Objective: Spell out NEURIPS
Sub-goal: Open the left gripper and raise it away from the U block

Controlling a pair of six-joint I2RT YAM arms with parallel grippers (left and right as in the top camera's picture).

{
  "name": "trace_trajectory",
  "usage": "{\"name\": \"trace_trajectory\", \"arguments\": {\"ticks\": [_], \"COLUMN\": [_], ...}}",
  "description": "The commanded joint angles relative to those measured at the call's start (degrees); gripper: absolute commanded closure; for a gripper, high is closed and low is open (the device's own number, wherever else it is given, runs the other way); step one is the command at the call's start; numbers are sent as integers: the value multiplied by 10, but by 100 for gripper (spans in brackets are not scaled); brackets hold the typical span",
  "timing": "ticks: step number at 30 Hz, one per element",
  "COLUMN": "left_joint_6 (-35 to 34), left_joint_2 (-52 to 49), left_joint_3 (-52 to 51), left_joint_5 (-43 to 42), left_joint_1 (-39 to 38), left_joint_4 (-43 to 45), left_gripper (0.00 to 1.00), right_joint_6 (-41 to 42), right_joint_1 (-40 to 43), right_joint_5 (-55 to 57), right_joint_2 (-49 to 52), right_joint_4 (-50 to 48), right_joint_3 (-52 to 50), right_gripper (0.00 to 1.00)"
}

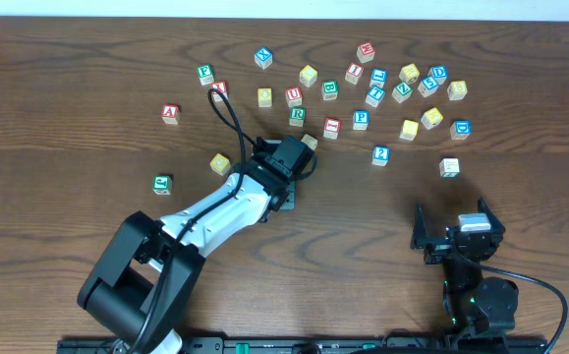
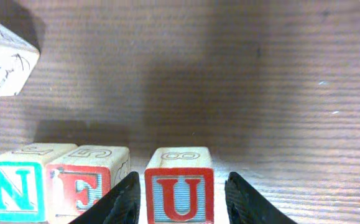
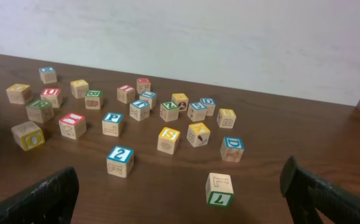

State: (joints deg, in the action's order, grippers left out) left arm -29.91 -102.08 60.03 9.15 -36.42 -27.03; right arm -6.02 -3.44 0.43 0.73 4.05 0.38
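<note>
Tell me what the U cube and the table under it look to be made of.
U cube: looks like pale, bare-looking wood, faint grain on its top face, with a red letter and border painted or printed on the front. Table: dark brown wood grain with a dull sheen; solid wood or laminate cannot be told.

L arm (image 1: 215, 211) stretched fwd, L claw (image 2: 180, 180) narrowly parted — R claw (image 3: 178, 174) wide open.

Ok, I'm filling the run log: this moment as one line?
left gripper astride red U wooden cube, contact unclear | beside it: red E cube, green N cube | right gripper open, empty
</note>
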Motion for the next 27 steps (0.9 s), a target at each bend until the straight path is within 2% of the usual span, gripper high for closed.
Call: {"name": "trace_trajectory", "arguments": {"ticks": [1, 12, 27], "left_joint_6": [8, 25, 60], "left_joint_2": [19, 36, 166], "left_joint_3": [20, 42, 44], "left_joint_5": [5, 9, 14], "left_joint_1": [1, 1, 1], "left_joint_4": [-3, -18, -42], "left_gripper": [57, 57, 55], "right_joint_6": [8, 8, 9], "right_joint_1": [5, 5, 5], "right_joint_5": [0, 0, 0], "right_joint_2": [-1, -1, -1], "right_joint_4": [3, 3, 3], "right_joint_3": [-1, -1, -1], "right_gripper": [1, 1, 1]}}
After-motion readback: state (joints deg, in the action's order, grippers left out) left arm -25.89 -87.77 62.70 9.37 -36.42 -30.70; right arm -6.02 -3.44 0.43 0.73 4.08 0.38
